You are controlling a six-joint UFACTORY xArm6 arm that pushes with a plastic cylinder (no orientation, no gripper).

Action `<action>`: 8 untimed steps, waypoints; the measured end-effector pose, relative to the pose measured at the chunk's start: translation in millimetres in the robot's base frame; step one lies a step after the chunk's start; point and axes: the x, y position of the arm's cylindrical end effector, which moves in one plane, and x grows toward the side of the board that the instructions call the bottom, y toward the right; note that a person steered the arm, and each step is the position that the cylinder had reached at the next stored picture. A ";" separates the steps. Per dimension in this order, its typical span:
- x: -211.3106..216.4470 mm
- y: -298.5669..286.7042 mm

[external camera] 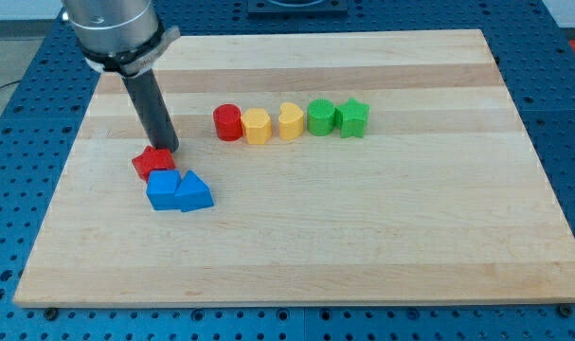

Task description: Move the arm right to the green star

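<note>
The green star sits at the right end of a row of blocks in the upper middle of the wooden board. My tip is far to the view's left of it, touching the top edge of a red star-like block. The rod rises from there to the arm at the view's top left.
The row runs left to right: a red cylinder, a yellow hexagon-like block, a yellow heart-like block, a green cylinder. A blue cube and a blue triangle lie just below the red star-like block.
</note>
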 end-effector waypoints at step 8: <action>-23.2 320.1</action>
